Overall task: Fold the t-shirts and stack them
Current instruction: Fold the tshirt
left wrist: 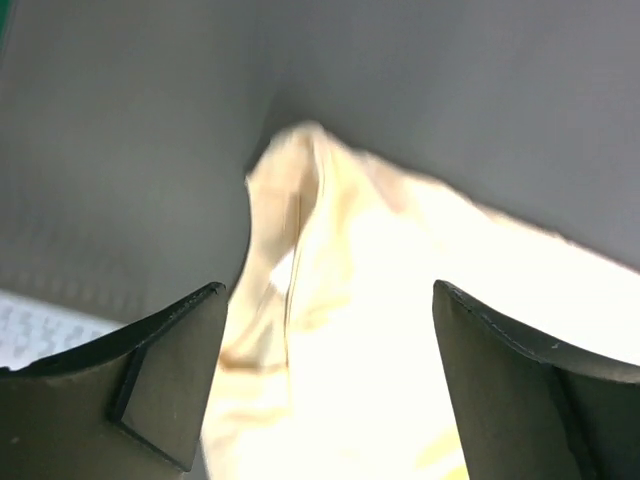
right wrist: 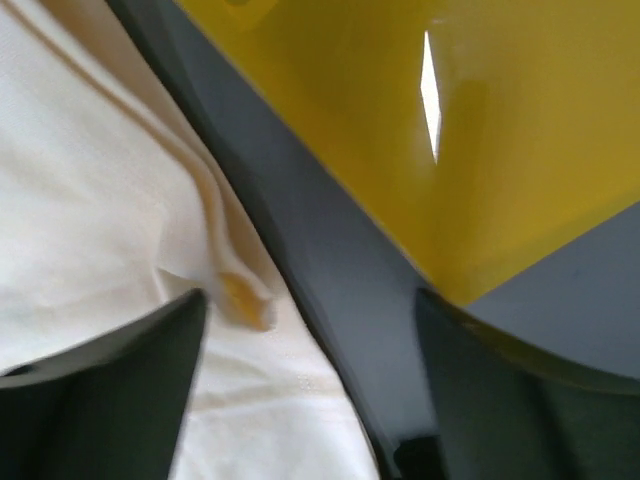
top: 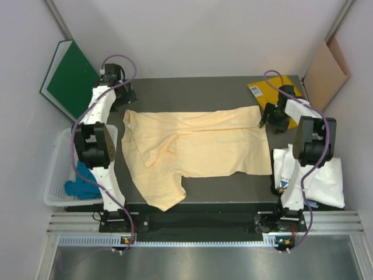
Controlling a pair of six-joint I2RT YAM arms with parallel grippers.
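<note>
Peach shirt (top: 198, 146) lies spread, its far corners just under both grippers: left gripper (left wrist: 325, 330) and right gripper (right wrist: 310, 340) gape, holding nothing. Cloth looks light, limp, prone to sag; pinch hem corners, both layers together

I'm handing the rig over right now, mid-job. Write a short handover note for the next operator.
Left gripper: open, over the far left corner of the peach t-shirt.
Right gripper: open, at its far right corner, beside the yellow folder.
Peach t-shirt spread across the table; white t-shirt by the right edge; teal t-shirt in the basket.
Done: nothing stacked.
Left: finish folding, stack all three.
</note>
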